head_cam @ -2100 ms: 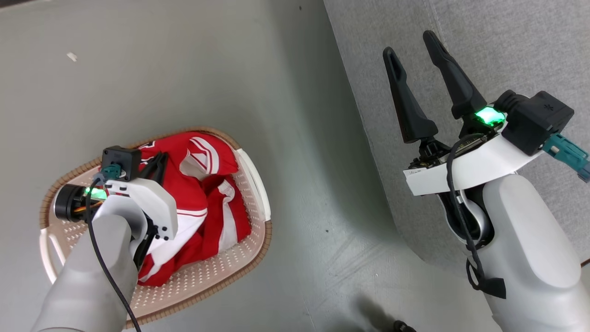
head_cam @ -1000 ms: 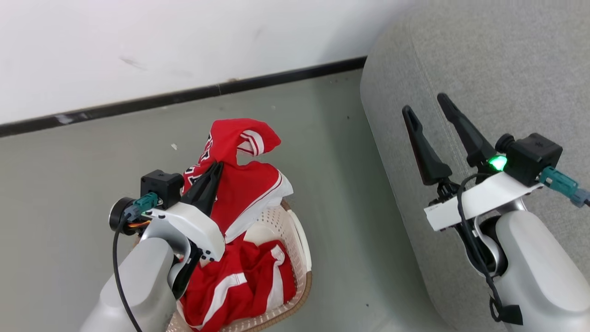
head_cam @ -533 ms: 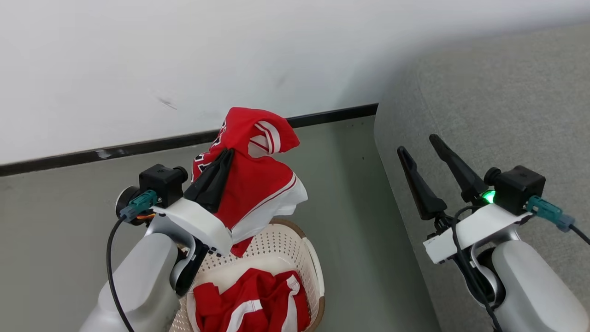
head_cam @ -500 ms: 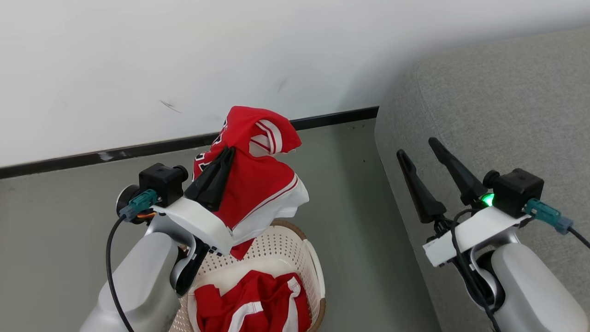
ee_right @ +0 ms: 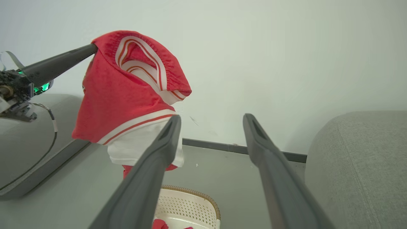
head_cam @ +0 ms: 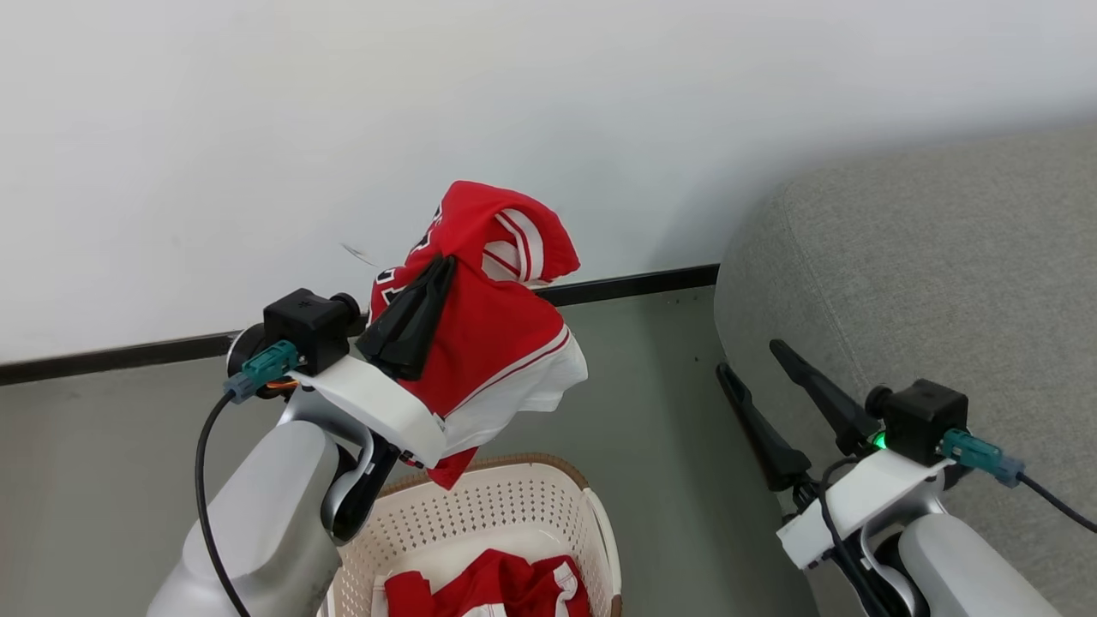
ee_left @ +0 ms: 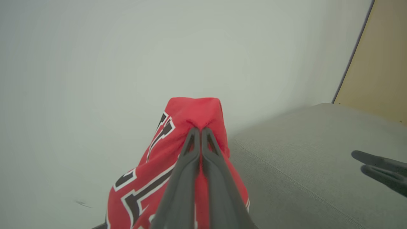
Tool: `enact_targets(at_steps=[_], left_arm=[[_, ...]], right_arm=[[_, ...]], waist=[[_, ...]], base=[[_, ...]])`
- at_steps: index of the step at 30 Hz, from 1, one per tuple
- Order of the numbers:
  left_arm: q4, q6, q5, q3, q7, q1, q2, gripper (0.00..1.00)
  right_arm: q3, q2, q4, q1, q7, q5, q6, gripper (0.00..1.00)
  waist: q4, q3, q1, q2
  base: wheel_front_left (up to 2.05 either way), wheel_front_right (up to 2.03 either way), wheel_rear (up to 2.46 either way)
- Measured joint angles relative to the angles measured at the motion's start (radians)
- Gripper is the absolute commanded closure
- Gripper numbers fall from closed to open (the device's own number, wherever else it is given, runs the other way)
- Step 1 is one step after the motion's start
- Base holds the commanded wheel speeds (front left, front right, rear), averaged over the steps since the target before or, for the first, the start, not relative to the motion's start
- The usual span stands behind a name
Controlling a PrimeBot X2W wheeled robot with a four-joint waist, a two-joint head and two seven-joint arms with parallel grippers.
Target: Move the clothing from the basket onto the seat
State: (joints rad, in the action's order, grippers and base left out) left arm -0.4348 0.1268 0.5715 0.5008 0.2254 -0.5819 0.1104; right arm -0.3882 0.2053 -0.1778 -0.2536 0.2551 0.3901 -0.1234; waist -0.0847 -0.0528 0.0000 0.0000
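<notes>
My left gripper (head_cam: 441, 267) is shut on a red garment (head_cam: 488, 330) with white trim and black-and-white lettering, holding it in the air above the basket (head_cam: 514, 506). The cloth drapes over the shut fingers (ee_left: 200, 132) and hangs down in the right wrist view (ee_right: 127, 95). Another red piece of clothing (head_cam: 493, 587) lies inside the cream perforated basket (ee_right: 190, 203). My right gripper (head_cam: 754, 360) stands open and empty beside the grey seat (head_cam: 926, 283), its fingers (ee_right: 165, 140) apart. The seat (ee_left: 302, 178) lies to the right of the held garment.
A white wall (head_cam: 257, 128) with a dark baseboard (head_cam: 626, 284) runs behind the basket. Grey floor (head_cam: 660, 411) separates basket and seat. A tan panel (ee_left: 381, 63) stands beyond the seat in the left wrist view.
The left gripper has lifted the red garment higher, clear of the basket. The head camera has tilted up, so basket and right gripper sit lower in the picture.
</notes>
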Motion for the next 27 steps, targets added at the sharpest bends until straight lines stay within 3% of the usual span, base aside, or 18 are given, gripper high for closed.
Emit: enact_targets(at_steps=[12, 27], left_arm=[[0.091, 0.000, 0.031, 0.052, -0.037, 0.018, -0.012, 1.00], [0.186, 0.000, 0.054, 0.102, -0.090, 0.029, -0.017, 1.00]], right_arm=[[-0.119, 0.051, -0.066, 0.003, 0.000, 0.060, 0.000, 0.00], [-0.315, 0.051, -0.176, -0.090, 0.000, 0.188, 0.000, 0.00]], waist=[[0.029, 0.051, 0.0000, 0.0000], [0.094, 0.056, 0.0000, 0.0000]], base=[[0.00, 0.00, 0.00], [0.00, 0.00, 0.00]])
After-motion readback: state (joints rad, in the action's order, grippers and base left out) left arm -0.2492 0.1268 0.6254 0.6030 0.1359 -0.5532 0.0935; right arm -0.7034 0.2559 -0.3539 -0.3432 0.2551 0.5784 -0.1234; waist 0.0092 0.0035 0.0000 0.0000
